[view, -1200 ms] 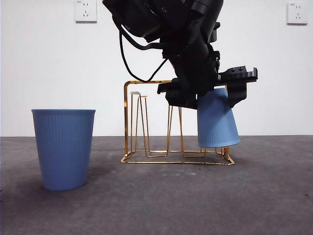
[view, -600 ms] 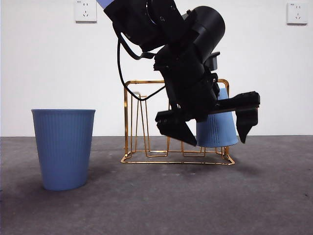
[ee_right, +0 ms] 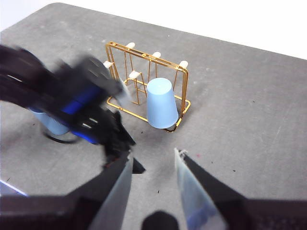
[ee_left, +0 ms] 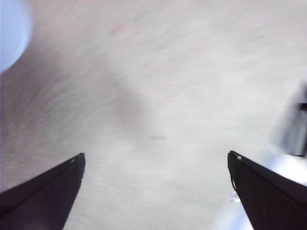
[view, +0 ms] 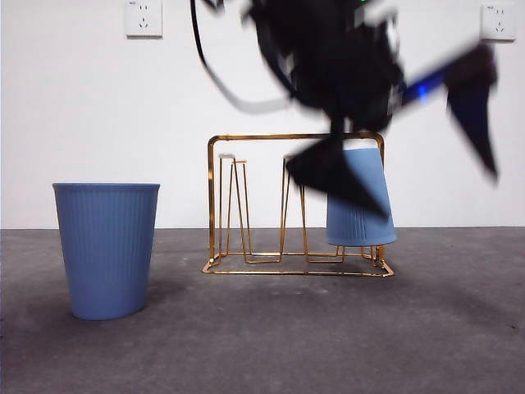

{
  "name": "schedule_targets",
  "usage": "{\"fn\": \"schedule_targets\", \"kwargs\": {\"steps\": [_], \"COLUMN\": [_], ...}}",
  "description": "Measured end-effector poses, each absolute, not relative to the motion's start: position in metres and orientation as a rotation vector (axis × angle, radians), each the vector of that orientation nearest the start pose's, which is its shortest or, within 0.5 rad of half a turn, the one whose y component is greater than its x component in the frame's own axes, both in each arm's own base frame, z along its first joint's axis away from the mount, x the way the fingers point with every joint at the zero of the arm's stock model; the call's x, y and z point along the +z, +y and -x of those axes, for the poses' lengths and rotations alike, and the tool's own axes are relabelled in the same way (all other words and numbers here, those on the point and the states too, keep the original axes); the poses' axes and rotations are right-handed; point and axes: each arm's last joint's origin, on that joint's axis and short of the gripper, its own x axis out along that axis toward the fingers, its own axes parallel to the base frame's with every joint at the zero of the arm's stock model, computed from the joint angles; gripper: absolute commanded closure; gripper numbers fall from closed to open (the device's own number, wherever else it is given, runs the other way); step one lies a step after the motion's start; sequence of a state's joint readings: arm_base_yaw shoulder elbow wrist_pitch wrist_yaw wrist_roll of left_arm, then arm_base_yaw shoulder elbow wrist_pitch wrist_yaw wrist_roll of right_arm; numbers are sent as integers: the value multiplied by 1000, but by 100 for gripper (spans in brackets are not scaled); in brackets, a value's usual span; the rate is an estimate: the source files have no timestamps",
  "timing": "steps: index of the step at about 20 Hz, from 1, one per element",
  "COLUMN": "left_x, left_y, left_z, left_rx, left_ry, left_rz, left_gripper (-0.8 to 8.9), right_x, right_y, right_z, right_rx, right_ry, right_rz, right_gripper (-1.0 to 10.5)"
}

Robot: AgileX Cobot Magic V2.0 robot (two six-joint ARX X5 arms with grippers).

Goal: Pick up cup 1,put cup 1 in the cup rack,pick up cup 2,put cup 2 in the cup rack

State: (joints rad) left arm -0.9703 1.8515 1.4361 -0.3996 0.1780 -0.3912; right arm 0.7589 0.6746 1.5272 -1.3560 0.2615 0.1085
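- Your left gripper (view: 410,139) has moved sideways since half a second ago. Back then its jaws hung on either side of the upside-down blue cup (view: 359,197); now it's a blurry dark shape in front of the cup, mid-swing.
- That cup hasn't budged. It sits upside down on the right end of the cup rack (view: 246,205), tilted a bit, rim down near the rack's base. The second blue cup (view: 107,246) is also where it was, upright on the table (view: 271,345), well to the left of the rack and nearer the camera.
- The left gripper is spread wide and holds nothing. Its wrist view shows both jaws far apart with only blurred pale surface between them.
- Your right gripper (ee_right: 152,160) hangs high on the near side, looking down at the rack (ee_right: 144,86) and the parked cup (ee_right: 160,103). Its jaws stand narrowly parted and hold nothing.
- For room: the rack's left prongs stand bare, and there's open table between the rack and the upright cup. From the right wrist view, the left arm (ee_right: 62,105) covers most of that upright cup.
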Motion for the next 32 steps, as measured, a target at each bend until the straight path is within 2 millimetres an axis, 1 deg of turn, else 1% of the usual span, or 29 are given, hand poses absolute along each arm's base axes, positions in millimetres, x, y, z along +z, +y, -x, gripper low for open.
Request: {"fn": "schedule_targets", "kwargs": {"steps": [1,3,4,6,8,9,11,12,13,14,15,16,19,21,23,24,25,29,32], "left_x": [265,310,332,372,404,416,433,438,441,442,442,442,442,442,440,439,439,438,438], "left_y": [-333,-314,-300,-267,-227,-206,-167,-150,-133,-120,-106,-97,-74,-64,-60,-59,-59,-60,-60], "left_z": [-215,-192,-180,-158,-137,-126,-106,-97,-88,-82,-74,-69,-57,-52,-50,-50,-49,-50,-50], "left_rx": [-931,-975,-979,-940,-869,-832,-755,-713,-670,-644,-621,-604,-548,-526,-518,-516,-514,-513,-512], "left_ry": [945,854,799,689,590,551,490,471,461,460,464,466,454,448,462,469,476,483,484], "left_rz": [2,0,-6,-23,-32,-33,-31,-36,-46,-56,-67,-74,-75,-71,-83,-89,-97,-103,-105], "left_gripper": [315,315,315,315,315,315,315,315,315,315,315,315,315,315,315,315,315,315,315], "right_x": [446,446,446,445,446,447,446,444,441,436,428,420,386,359,329,317,305,267,246], "right_y": [5,12,17,32,51,61,84,97,112,126,144,158,202,227,250,259,269,301,311], "right_z": [-17,-23,-29,-41,-58,-68,-88,-100,-115,-127,-145,-158,-202,-226,-245,-251,-256,-267,-272], "right_rx": [460,460,468,513,587,623,697,738,785,821,858,884,926,924,919,917,918,906,870], "right_ry": [474,502,524,584,606,610,629,641,658,677,709,737,815,866,918,935,948,964,995], "right_rz": [146,148,152,162,145,134,119,113,107,103,99,96,95,98,101,103,108,110,128], "right_gripper": [788,788,787,785,778,773,624,548,511,504,504,504,504,504,504,504,504,505,506]}}
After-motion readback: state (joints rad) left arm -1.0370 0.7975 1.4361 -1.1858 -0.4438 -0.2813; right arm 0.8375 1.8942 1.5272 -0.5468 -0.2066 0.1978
